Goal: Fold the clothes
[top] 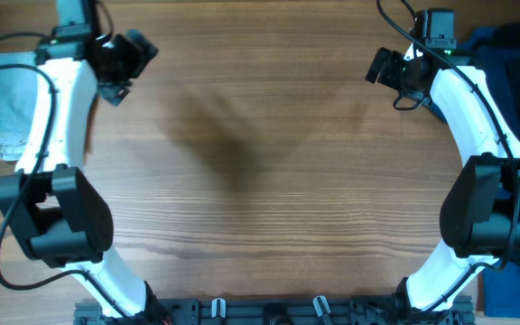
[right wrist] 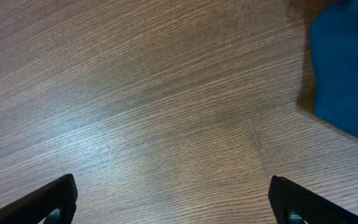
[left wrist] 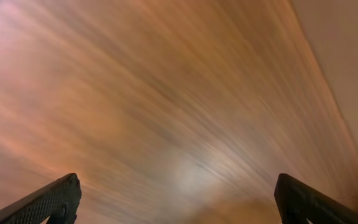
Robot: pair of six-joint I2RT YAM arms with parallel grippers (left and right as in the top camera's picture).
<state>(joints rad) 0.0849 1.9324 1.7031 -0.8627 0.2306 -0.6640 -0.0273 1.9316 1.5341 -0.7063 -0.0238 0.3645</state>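
A pale grey-blue folded cloth (top: pixel 9 104) lies at the table's far left edge, partly under my left arm. A dark blue garment (top: pixel 513 72) lies heaped at the far right; its edge shows in the right wrist view (right wrist: pixel 347 62). My left gripper (top: pixel 138 50) is open and empty above bare wood at the back left; its view (left wrist: pixel 179 199) is blurred by motion. My right gripper (top: pixel 382 68) is open and empty above bare wood at the back right, left of the blue garment; its fingertips (right wrist: pixel 173 199) frame only wood.
The wooden table (top: pixel 260 181) shows bare wood between the two arms. A blue patch of cloth (top: pixel 513 289) lies at the front right corner. The arm bases and a black rail (top: pixel 269 311) sit along the front edge.
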